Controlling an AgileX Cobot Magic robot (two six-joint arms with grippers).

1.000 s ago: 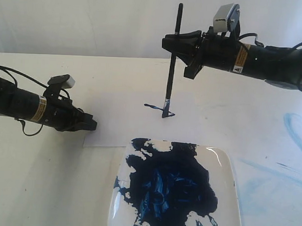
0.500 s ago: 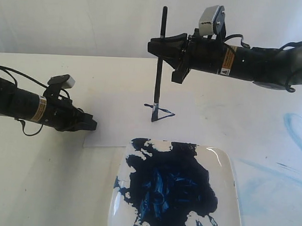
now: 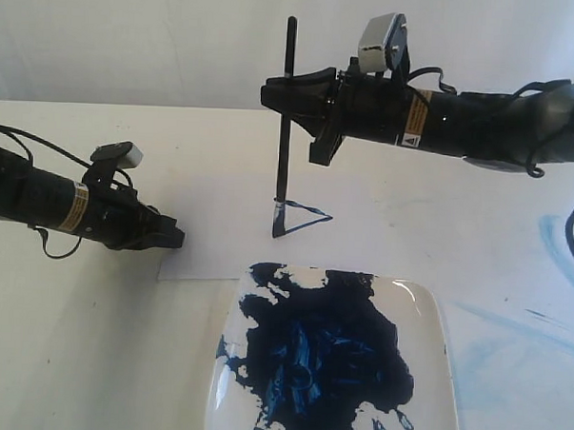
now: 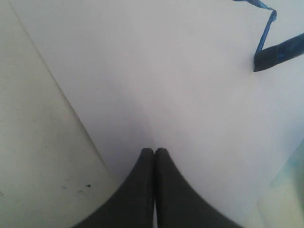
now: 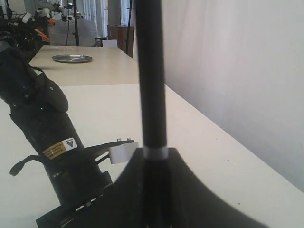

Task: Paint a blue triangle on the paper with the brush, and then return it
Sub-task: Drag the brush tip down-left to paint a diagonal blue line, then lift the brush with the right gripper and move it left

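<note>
Right claw (image 3: 290,93) clamped on brush (image 3: 283,148), held upright, bristles at left corner of blue triangle (image 3: 306,216). Left claw (image 4: 155,152) pressed together, tips over paper (image 4: 166,85) near its edge.

Left pincer (image 4: 154,150) closed, arm low, angled down. Right pincer (image 3: 281,93) raised, clamping brush (image 3: 282,158), arm horizontal.

Brush (image 3: 284,129) on paper (image 3: 219,233), plate (image 3: 435,312) nearer cam

Tally of what is on show
Two grippers, the left gripper (image 3: 177,237) and the right gripper (image 3: 289,91); one brush (image 3: 282,167), one paper (image 3: 219,243), one blue triangle (image 3: 304,216), one plate (image 3: 434,309).
</note>
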